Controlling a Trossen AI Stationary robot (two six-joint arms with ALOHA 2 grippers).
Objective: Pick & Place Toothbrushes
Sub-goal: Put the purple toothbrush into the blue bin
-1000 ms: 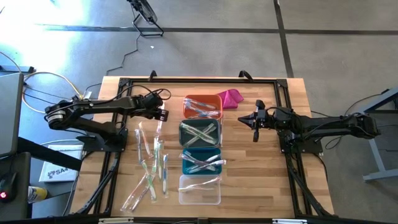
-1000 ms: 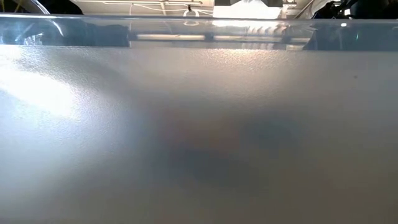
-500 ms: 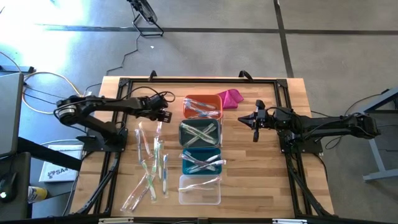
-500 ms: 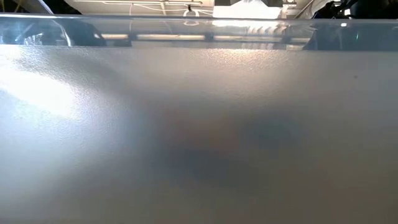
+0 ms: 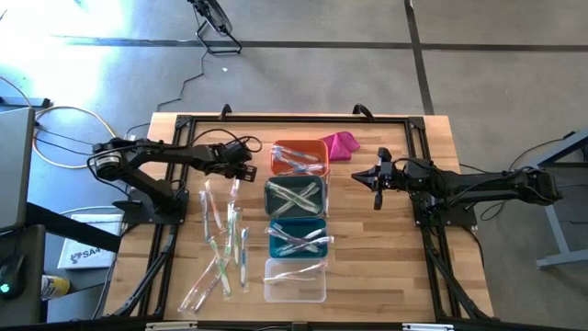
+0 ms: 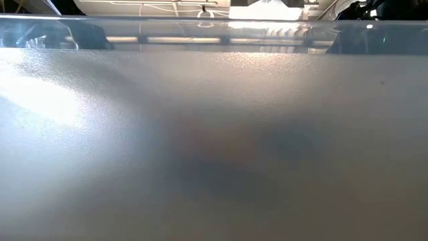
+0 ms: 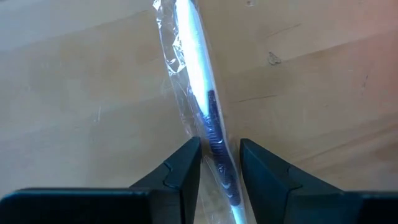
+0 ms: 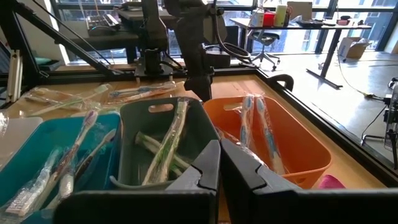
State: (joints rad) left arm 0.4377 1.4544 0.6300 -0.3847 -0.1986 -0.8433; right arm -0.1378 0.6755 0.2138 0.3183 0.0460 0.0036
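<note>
My left gripper (image 5: 246, 169) (image 7: 219, 155) is just left of the orange bin (image 5: 299, 156), part open around one wrapped toothbrush (image 7: 198, 62) with a white handle and a dark stretch. More wrapped toothbrushes (image 5: 223, 241) lie loose on the wood nearer the front left. Others lie in the orange bin, the grey bin (image 5: 296, 195), the teal bin (image 5: 296, 237) and the clear bin (image 5: 296, 280). My right gripper (image 5: 375, 181) (image 8: 219, 158) waits shut, right of the bins, touching nothing. My left gripper has the wrapped toothbrush between its two open fingers at the dark stretch (image 7: 213, 134) of the stick. Its clear wrapper lies there too. The white end (image 5: 235, 187) sticks out toward the table's far edge. The toothbrush lies on the wood.
A magenta cloth lump (image 5: 340, 144) lies at the far side, right of the orange bin. The four bins stand in a row down the table's middle. A black frame (image 5: 276, 118) runs round the table top. The low view is filled by a blurred clear wall.
The left arm's rear joints have swung toward the table. Its gripper has come down toward the wood, part open around the toothbrush.
</note>
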